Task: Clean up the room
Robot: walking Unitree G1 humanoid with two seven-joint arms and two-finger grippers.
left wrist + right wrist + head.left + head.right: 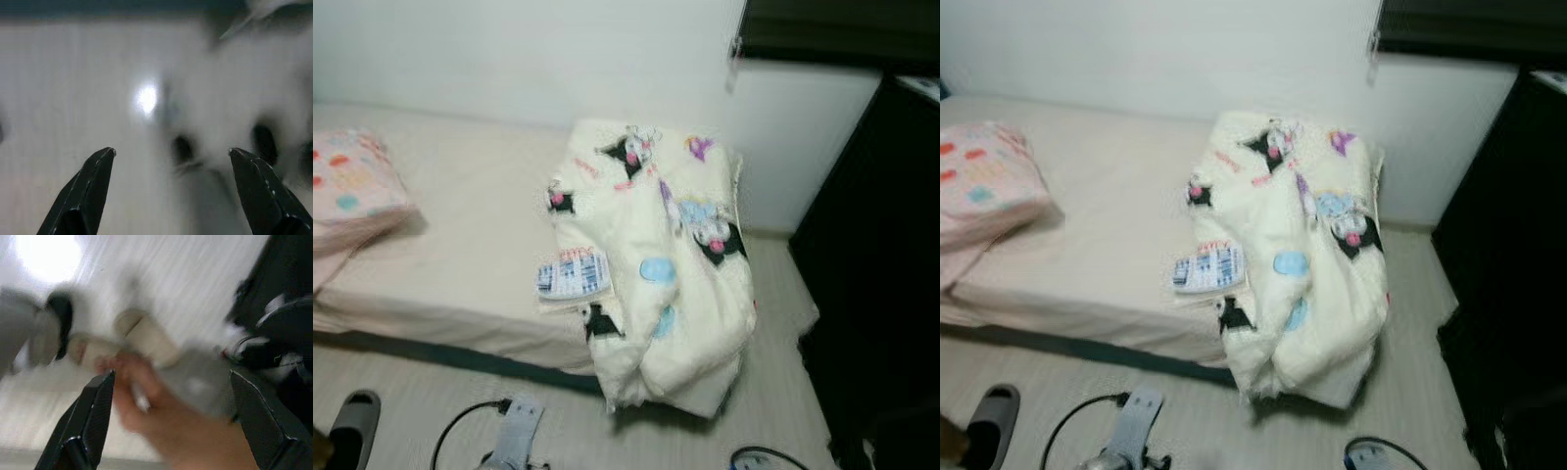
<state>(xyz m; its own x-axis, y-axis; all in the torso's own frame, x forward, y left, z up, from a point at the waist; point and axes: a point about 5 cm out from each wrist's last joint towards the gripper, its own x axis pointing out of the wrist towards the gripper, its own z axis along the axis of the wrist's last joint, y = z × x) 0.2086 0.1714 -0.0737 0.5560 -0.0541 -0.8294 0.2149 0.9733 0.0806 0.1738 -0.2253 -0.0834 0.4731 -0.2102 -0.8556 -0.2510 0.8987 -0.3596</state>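
The blanket [661, 264] lies crumpled on the bed [460, 245], one end spilling over the edge toward the floor; it looks soft, bulky and light, best pinched at a thick fold near the hanging corner. Both arms hang low, left gripper [171, 156] and right gripper [171, 377] spread wide, holding nothing

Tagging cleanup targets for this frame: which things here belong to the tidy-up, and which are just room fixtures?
Job:
- crumpled blanket, hanging off the bed edge
- small printed packet on the mattress
- slipper on the floor

Just there:
- pink pillow
- mattress
- dark cabinet
- floor
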